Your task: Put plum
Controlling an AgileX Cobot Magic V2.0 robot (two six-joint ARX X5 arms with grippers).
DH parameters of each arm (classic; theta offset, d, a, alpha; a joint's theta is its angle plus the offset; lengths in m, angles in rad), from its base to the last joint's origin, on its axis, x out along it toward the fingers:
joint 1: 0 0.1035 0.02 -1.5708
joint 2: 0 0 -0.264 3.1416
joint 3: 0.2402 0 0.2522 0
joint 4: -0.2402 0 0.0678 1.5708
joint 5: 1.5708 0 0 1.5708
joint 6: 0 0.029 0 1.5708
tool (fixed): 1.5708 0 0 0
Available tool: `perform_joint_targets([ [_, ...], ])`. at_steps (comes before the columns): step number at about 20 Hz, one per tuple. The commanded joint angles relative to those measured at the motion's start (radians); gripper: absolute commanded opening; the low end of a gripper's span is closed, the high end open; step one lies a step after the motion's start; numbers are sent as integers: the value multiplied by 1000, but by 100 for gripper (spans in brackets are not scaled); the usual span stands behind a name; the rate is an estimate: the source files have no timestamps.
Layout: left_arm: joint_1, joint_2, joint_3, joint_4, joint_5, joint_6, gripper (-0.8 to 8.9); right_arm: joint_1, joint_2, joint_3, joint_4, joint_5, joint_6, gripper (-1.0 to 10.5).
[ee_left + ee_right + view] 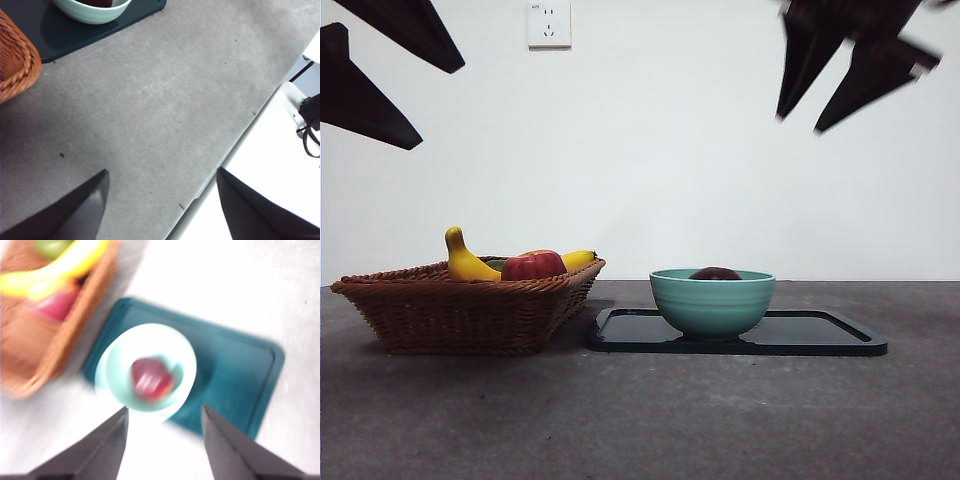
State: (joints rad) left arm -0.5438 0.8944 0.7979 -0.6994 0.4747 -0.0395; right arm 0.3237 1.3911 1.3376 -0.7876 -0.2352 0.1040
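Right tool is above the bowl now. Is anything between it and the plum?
Nothing visible. The plum lies alone in the green bowl on the dark tray, uncovered, with the open right tool above it. The basket with its fruit stands beside the tray.

From my remote station I see a basket [470, 310] of woven wicker, its braided rim rough and matt brown. The bowl [712, 300] looks like glazed ceramic, pale teal, with fine ridged bands and a soft sheen. Under it the tray [820, 335] is smooth, dark and faintly glossy, seemingly plastic. The table [640, 420] is a matt grey surface, mottled and lightly scuffed. The plum [715, 273] shows a dark, shiny skin; the apple [533, 266] is glossy red, the banana [468, 262] smooth yellow. Both grippers' jaws look matt black.
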Motion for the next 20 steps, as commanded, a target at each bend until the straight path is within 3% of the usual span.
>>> perform_joint_targets([
  [1, -6, 5, 9, 12, 5, 1, 343, 26, -77, 14, -54, -3, -15, 232],
  [5, -6, 5, 9, 11, 5, 1, 343, 93, -248, -74, -67, 0, -15, 231],
  [12, -6, 5, 9, 12, 5, 1, 343, 193, -491, -377, -52, -14, -11, 231],
  [16, -6, 5, 9, 11, 5, 1, 343, 225, -571, -509, -24, -56, 24, 231],
  [20, -6, 5, 9, 12, 5, 1, 343, 229, -596, -529, -21, -56, 24, 231],
])
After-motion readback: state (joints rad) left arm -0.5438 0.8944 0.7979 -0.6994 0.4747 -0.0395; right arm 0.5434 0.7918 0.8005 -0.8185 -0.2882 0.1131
